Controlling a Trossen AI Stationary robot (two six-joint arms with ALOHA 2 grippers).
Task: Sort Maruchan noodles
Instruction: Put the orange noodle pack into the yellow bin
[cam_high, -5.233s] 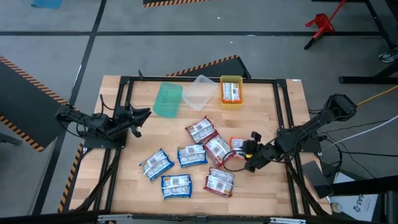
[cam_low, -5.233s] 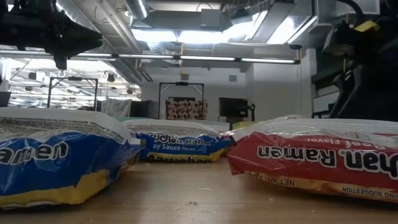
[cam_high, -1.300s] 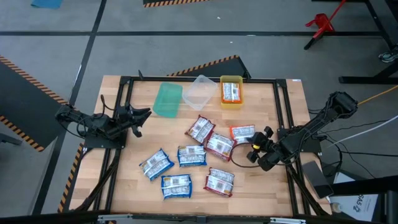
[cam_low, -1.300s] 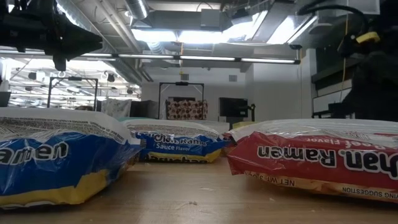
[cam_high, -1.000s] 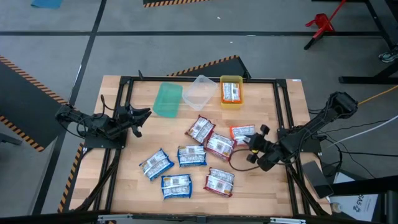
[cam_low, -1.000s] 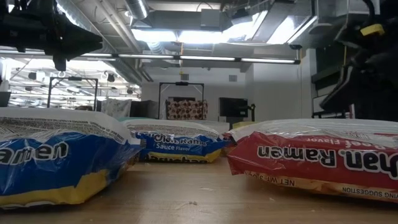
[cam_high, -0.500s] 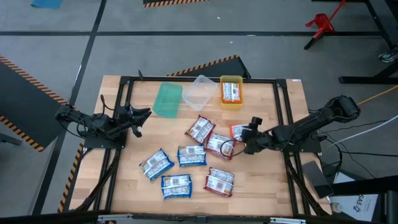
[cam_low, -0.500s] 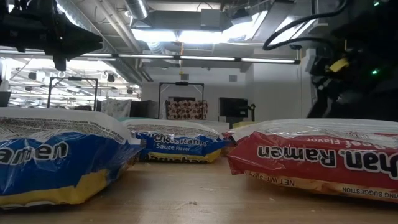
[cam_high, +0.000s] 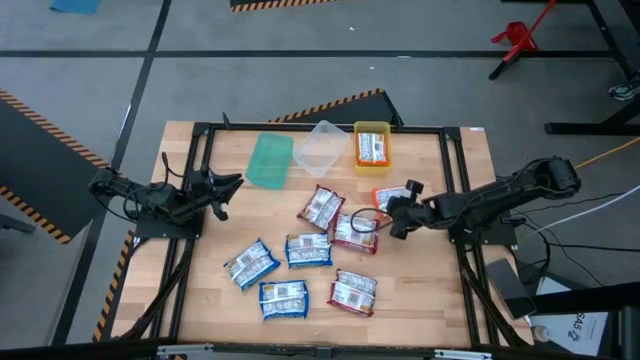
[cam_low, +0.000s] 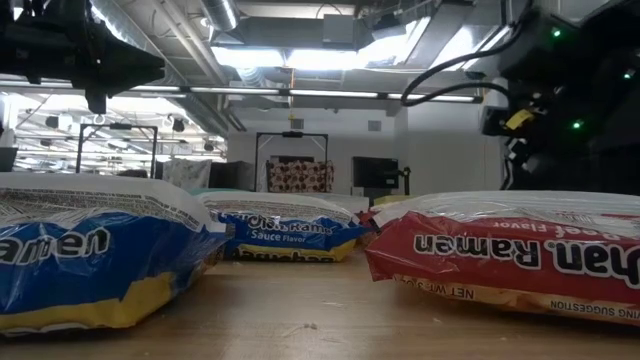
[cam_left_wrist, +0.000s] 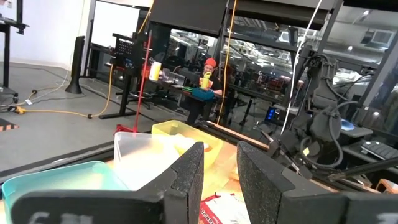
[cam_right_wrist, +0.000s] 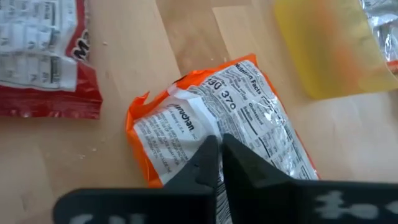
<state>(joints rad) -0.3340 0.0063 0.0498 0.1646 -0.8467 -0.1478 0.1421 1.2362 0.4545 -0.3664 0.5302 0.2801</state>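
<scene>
Your right tool (cam_right_wrist: 219, 146) is pinched shut above the orange noodle packet (cam_right_wrist: 214, 118). The packet lies directly under its fingertips on the table (cam_right_wrist: 161, 37). Your left tool (cam_left_wrist: 219, 163) waits with fingers apart.

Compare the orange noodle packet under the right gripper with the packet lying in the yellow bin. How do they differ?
1. The orange noodle packet lies on the bare wooden table; the packet in the yellow bin lies within the bin's walls.
2. The right gripper is shut above the orange noodle packet's middle; no gripper is near the packet in the yellow bin.
3. The first lies askew; the second sits square.

Both are flat, with white printed labels.
</scene>
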